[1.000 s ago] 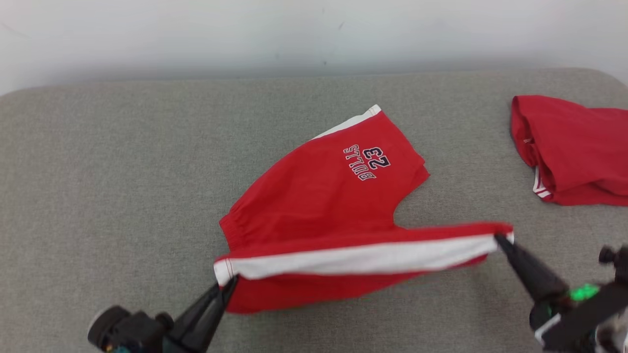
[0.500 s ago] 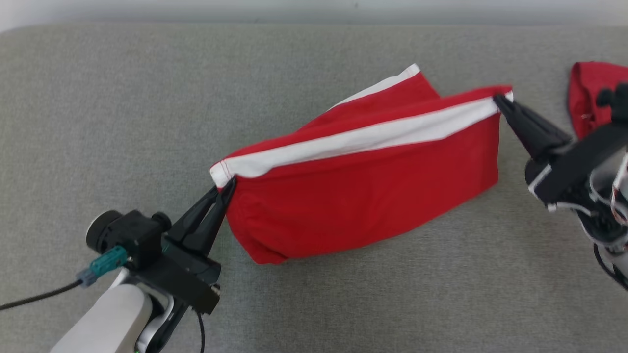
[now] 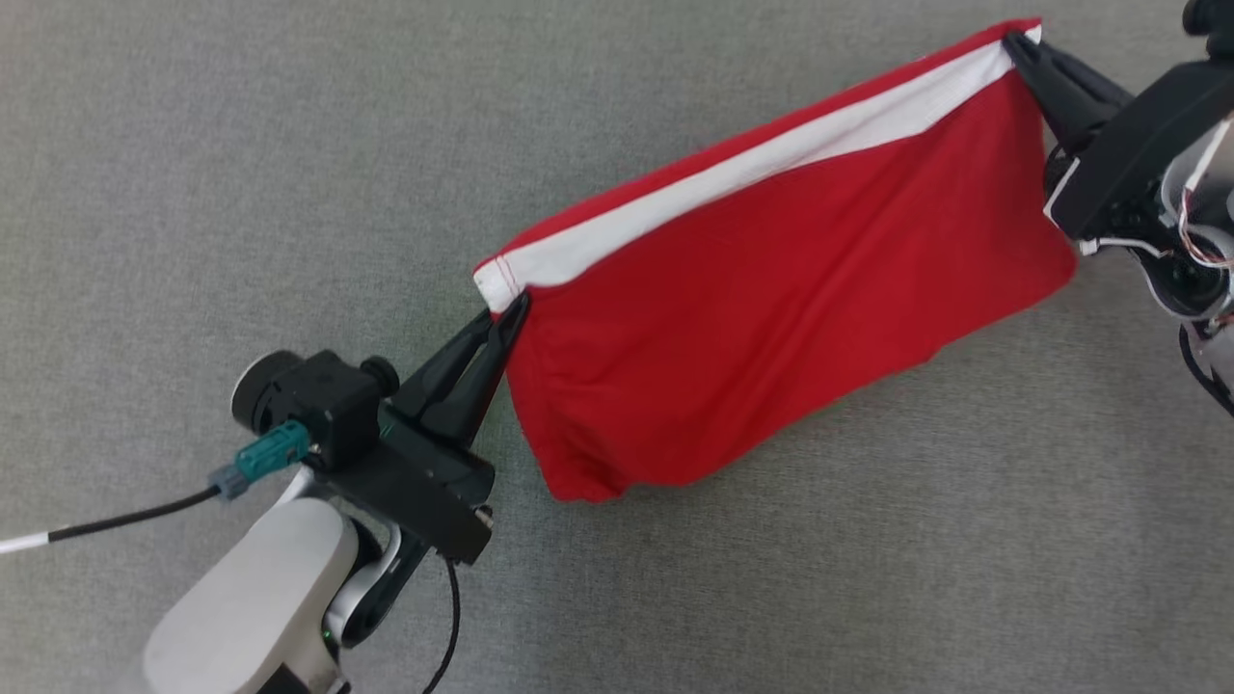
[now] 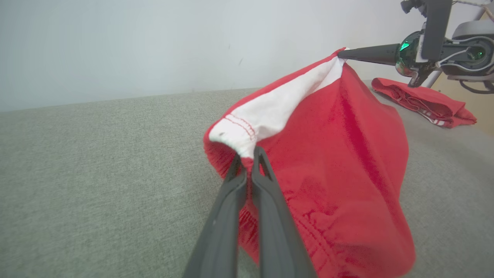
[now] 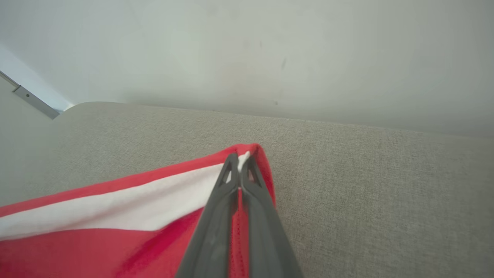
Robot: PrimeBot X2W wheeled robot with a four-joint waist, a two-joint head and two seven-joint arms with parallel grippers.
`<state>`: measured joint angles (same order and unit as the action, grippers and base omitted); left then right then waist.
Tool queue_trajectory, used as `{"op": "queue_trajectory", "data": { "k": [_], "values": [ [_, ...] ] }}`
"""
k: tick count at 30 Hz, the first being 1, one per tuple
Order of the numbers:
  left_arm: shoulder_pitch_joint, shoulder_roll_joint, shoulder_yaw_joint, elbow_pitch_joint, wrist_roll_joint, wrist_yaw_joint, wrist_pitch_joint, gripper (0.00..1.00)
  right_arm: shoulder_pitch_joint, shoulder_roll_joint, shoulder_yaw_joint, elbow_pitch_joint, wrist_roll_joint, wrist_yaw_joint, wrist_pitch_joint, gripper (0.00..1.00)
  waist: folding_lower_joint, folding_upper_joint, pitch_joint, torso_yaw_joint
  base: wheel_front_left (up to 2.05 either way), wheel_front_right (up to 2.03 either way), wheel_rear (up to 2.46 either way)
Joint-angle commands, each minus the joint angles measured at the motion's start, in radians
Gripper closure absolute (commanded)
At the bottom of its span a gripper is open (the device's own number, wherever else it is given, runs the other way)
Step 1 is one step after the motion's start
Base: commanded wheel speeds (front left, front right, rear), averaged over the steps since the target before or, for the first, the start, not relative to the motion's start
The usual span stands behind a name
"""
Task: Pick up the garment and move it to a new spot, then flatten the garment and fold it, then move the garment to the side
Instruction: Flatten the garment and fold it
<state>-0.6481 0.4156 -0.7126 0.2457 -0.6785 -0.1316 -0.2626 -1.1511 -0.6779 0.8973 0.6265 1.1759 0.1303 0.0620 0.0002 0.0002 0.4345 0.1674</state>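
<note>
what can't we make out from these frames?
- Head view: garment far face, hidden by its own near panel.
- Head view: right claw wrist, cut off by right edge.
- Left wrist view: second red garment, crumpled, type unclear.
- Head view: whether garment's low corner touches the grey surface: cannot tell.

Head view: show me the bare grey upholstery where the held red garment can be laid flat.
Widest free patch: the grey fabric surface beyond the red garment with a white stripe, toward the upper left. Another lies nearer, below its hanging hem, between the left fingers and right fingers. Crowded: far right, where the right arm reaches over the surface.
</note>
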Motion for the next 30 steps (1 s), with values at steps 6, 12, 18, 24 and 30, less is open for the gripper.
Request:
{"op": "queue_trajectory", "data": {
  "k": [6,12,18,24,30],
  "values": [
    [-0.056,-0.027,-0.022,0.017,0.003,0.002,-0.002,1.00,-0.079,0.037,0.075,0.086,-0.020,0.000,-0.001,1.00,-0.0002,-0.0002,0.063,0.035,0.00,0.00,0.00],
    [-0.074,-0.039,-0.039,0.045,-0.011,0.002,-0.002,1.00,-0.105,0.049,0.133,0.116,-0.008,0.000,-0.025,1.00,-0.0002,-0.0002,0.061,0.029,0.00,0.00,0.00],
    [-0.055,-0.042,-0.028,0.074,0.000,0.002,-0.002,0.00,-0.098,0.049,0.174,0.137,0.025,0.000,-0.071,0.00,-0.0002,-0.0002,0.024,0.019,0.00,0.00,0.00],
    [0.039,-0.045,0.037,0.077,0.036,0.002,-0.003,0.00,-0.038,0.025,0.223,0.131,0.050,0.000,-0.154,0.00,-0.0002,-0.0002,-0.060,0.016,0.00,0.00,0.00],
    [0.162,-0.073,0.203,0.030,0.134,0.035,-0.003,0.00,0.040,0.004,0.258,0.142,0.059,0.000,-0.242,0.00,-0.0002,-0.0002,-0.120,0.012,0.00,0.00,0.00]
  ]
}}
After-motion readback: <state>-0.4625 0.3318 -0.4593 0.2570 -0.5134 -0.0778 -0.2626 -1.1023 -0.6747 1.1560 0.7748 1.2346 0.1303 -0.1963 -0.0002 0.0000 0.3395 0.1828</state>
